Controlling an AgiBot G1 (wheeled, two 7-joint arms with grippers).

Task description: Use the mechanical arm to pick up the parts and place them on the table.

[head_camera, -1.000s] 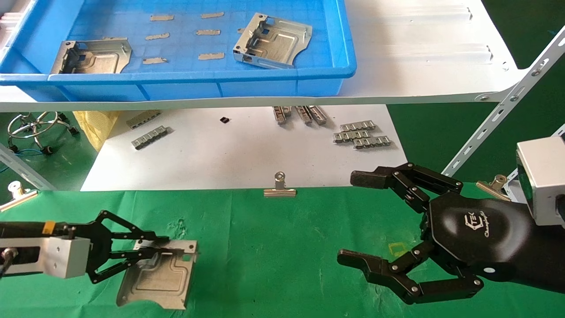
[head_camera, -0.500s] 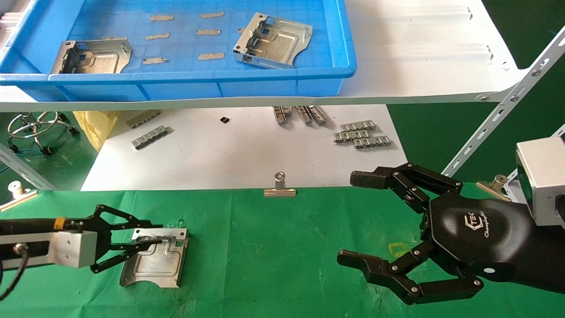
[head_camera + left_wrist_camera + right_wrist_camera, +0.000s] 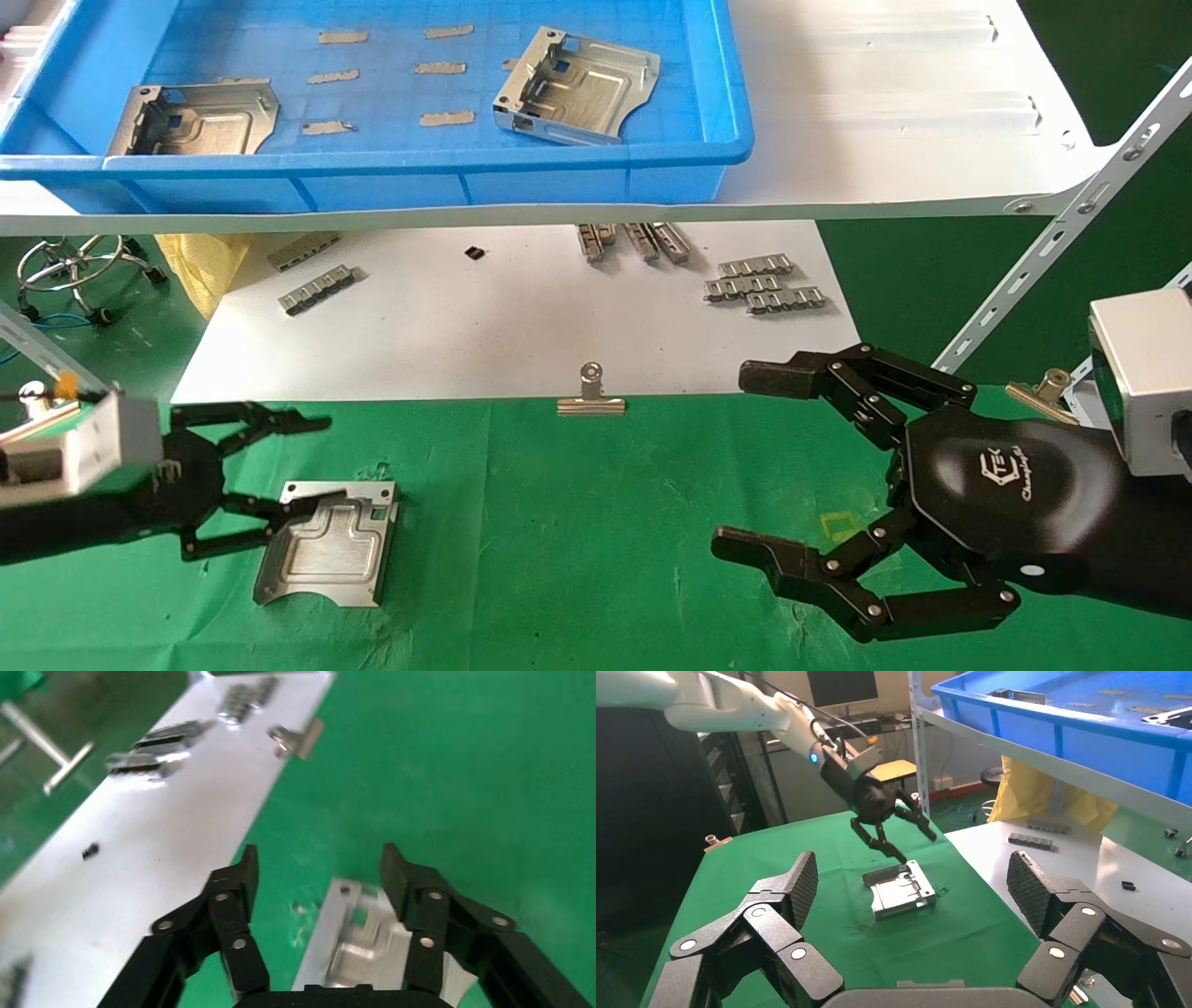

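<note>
Bright, even overhead light fills the head view, and the green tabletop (image 3: 605, 522) reads crisply with only faint creases of shade. The white shelf board (image 3: 885, 112) is glary, nearly washed out along its ridges, and it throws a soft shadow band over the white sheet (image 3: 484, 326) beneath. The glossy right tool (image 3: 745, 461) carries pale highlights on its black shell. The left wrist view is smeared throughout, probably motion blur: the bracket (image 3: 365, 941) below looks soft. The right wrist view's background falls dim and dark.
</note>
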